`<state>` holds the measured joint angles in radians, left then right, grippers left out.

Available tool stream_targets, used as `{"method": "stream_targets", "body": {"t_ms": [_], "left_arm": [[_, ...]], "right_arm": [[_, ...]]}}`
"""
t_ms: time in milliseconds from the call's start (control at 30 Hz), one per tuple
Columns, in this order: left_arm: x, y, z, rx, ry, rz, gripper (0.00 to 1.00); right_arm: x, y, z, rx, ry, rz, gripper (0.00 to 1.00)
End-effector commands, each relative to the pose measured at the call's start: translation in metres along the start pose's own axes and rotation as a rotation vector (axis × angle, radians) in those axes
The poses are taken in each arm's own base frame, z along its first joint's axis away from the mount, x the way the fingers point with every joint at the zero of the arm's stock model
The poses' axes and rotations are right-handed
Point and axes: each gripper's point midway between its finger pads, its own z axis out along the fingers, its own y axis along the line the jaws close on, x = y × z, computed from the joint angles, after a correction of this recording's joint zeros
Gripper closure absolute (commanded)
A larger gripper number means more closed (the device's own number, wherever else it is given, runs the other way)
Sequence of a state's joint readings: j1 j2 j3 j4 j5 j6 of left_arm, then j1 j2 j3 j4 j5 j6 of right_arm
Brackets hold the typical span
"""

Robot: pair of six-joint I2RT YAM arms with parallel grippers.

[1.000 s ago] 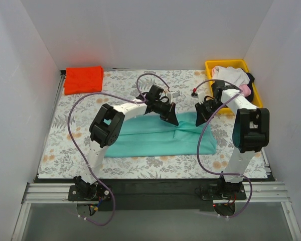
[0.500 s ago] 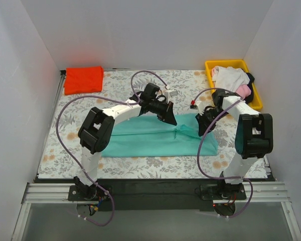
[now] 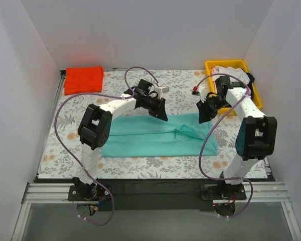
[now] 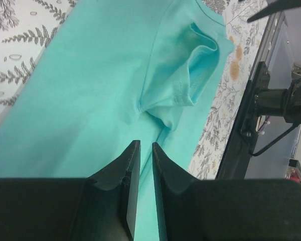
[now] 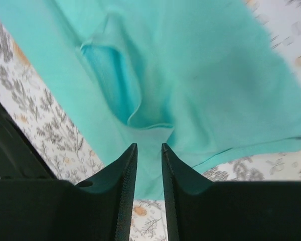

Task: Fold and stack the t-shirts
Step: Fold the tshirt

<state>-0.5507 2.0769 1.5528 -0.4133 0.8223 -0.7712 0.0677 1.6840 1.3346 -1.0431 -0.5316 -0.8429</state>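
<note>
Fingers (image 4: 131,170) of the left gripper (image 4: 145,146) drawn near together, thin slit between, nothing pinched that I can make out. Right gripper (image 5: 149,146) likewise; fern print shows through its slit, so empty. Both hang over the teal shirt (image 3: 155,138), not touching it.

Change over the last second: both rose a little over the shirt's far edge. The right one dipped toward the near right corner half a second ago and has lifted away again. Shirt now lies as a long flat band across the middle of the surface, one sleeve (image 4: 190,70) tucked in with a pucker.

Reading: lengthwise fold looks done and let go; crosswise fold and stacking still ahead.

Black rail (image 3: 155,193) nearest, arm bases on it. Fern-print cloth (image 3: 65,130) covers the work surface. Far left corner: red shirt (image 3: 84,79), folded. Far right: yellow tray (image 3: 226,63) holding a heap of shirts (image 3: 233,74), white, pink, black, unfolded. White walls (image 3: 150,30) on three sides.
</note>
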Motion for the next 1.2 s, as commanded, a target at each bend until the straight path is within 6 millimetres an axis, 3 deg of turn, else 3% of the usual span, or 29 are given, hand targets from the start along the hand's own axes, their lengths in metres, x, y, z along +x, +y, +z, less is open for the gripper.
{"method": "stream_targets", "body": {"t_ms": [0, 67, 100, 133, 200, 233, 367, 400, 433, 467, 633, 767, 833, 900, 1000, 1067, 1167], "left_arm": [[-0.009, -0.007, 0.019, 0.014, 0.032, 0.049, 0.85], [-0.014, -0.009, 0.033, 0.011, 0.035, 0.068, 0.85], [-0.029, -0.015, 0.036, 0.017, 0.013, 0.078, 0.85], [-0.023, -0.006, 0.051, 0.011, 0.034, 0.056, 0.85], [-0.035, -0.008, 0.058, 0.023, 0.019, 0.05, 0.85], [-0.028, -0.005, 0.067, 0.043, 0.041, 0.019, 0.85], [-0.021, -0.029, 0.076, 0.148, 0.075, 0.047, 0.87], [-0.019, -0.034, 0.075, 0.159, 0.082, 0.066, 0.88], [-0.008, -0.037, 0.077, 0.169, 0.105, 0.092, 0.89], [-0.008, -0.047, 0.069, 0.18, 0.105, 0.117, 0.89], [0.017, -0.061, 0.048, 0.19, 0.129, 0.191, 0.9], [0.051, -0.063, 0.04, 0.176, 0.209, 0.249, 0.91], [0.06, -0.061, 0.04, 0.149, 0.241, 0.302, 0.91], [0.063, -0.058, 0.035, 0.123, 0.248, 0.308, 0.92], [0.051, -0.06, 0.02, 0.101, 0.203, 0.289, 0.91], [0.032, -0.058, 0.009, 0.064, 0.139, 0.287, 0.88], [0.005, -0.038, -0.016, -0.038, 0.073, 0.235, 0.86]], "right_arm": [[-0.032, -0.028, 0.007, 0.009, -0.054, 0.152, 0.69], [-0.036, -0.039, 0.013, 0.025, -0.053, 0.228, 0.73], [-0.037, -0.047, 0.02, 0.023, -0.049, 0.246, 0.74], [-0.037, -0.051, 0.023, 0.03, -0.042, 0.272, 0.76], [-0.029, -0.059, 0.034, 0.036, -0.008, 0.295, 0.77], [-0.024, -0.061, 0.037, 0.037, 0.003, 0.301, 0.77], [-0.004, -0.049, 0.045, 0.012, 0.052, 0.315, 0.79], [-0.004, -0.044, 0.039, 0.018, 0.043, 0.299, 0.79], [0.004, -0.036, 0.041, 0.001, 0.057, 0.302, 0.79], [0.005, -0.03, 0.038, -0.005, 0.052, 0.292, 0.79], [0.019, 0.002, 0.025, -0.038, 0.066, 0.233, 0.79], [0.046, 0.029, 0.025, -0.107, 0.151, 0.241, 0.8], [0.048, 0.03, 0.02, -0.09, 0.159, 0.226, 0.8], [0.035, 0.025, 0.01, -0.056, 0.119, 0.212, 0.79], [0.008, 0.017, 0.002, -0.028, 0.043, 0.25, 0.75], [0.003, 0.013, 0.006, 0.013, 0.056, 0.309, 0.75], [0.008, 0.005, 0.02, 0.13, 0.125, 0.277, 0.76]]}}
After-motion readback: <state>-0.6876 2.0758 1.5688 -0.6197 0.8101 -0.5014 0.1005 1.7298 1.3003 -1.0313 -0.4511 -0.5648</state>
